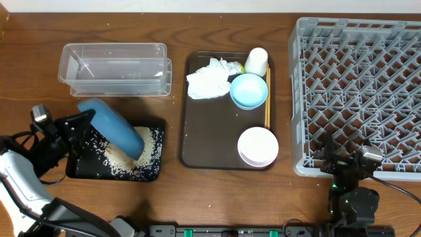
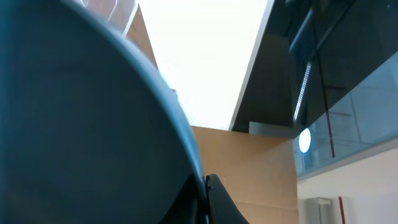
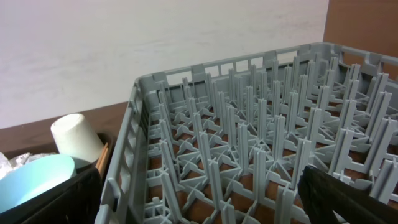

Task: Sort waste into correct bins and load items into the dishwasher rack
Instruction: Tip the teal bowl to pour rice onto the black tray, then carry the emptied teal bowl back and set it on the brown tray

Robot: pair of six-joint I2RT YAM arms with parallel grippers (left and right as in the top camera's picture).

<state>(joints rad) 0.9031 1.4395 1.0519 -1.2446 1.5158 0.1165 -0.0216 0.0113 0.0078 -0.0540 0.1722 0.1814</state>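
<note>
My left gripper (image 1: 84, 125) is shut on a blue dish (image 1: 113, 126), held tilted over a black bin (image 1: 79, 170) that has rice (image 1: 146, 153) scattered in it. In the left wrist view the blue dish (image 2: 81, 130) fills the left side, with one dark finger (image 2: 216, 204) pressed against its rim. My right gripper (image 1: 343, 160) stands open at the front left corner of the grey dishwasher rack (image 1: 395, 39), holding nothing. In the right wrist view the right gripper (image 3: 202, 208) faces the rack (image 3: 249, 130), its fingers wide apart.
A brown tray (image 1: 192, 141) holds crumpled white tissue (image 1: 209, 80), a light blue bowl (image 1: 248, 91), a white cup (image 1: 257, 62), a white bowl (image 1: 257, 146) and chopsticks (image 1: 267, 112). A clear plastic container (image 1: 115, 69) stands at the back left.
</note>
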